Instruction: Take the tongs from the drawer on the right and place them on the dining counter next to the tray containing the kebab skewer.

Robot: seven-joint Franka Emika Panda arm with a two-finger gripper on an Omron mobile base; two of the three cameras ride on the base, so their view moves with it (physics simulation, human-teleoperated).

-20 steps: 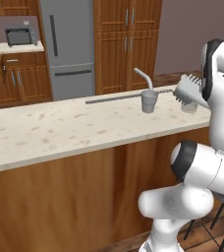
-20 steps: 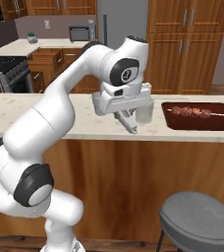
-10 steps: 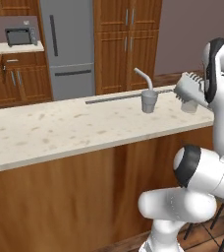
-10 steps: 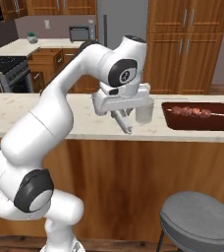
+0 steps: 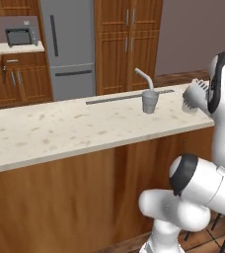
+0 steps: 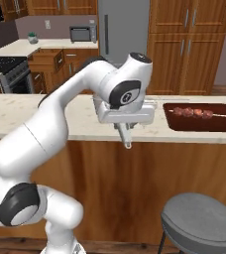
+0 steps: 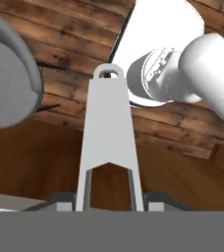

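My gripper (image 6: 125,128) is shut on the tongs (image 6: 128,141), light-grey metal, which hang down from it over the front edge of the dining counter (image 6: 21,116). In the hand view the tongs (image 7: 109,138) run up from between the fingertips (image 7: 60,200) to a ring end, with the wooden floor beyond. The dark reddish tray (image 6: 202,123) holding the kebab skewer (image 6: 194,112) lies on the counter just right of the hand. From the left, the gripper (image 5: 191,99) hangs over the counter's (image 5: 60,128) right end. A brown drawer (image 6: 46,60) stands open at the back left.
A grey cup with a straw (image 5: 149,100) stands on the counter just left of the hand. A grey round stool (image 6: 199,223) sits on the floor before the counter, below the tray. Fridge and tall wooden cabinets line the back wall.
The hand with the tongs has shifted a little to the left and lower in the right base view, away from the tray; the grip is unchanged.
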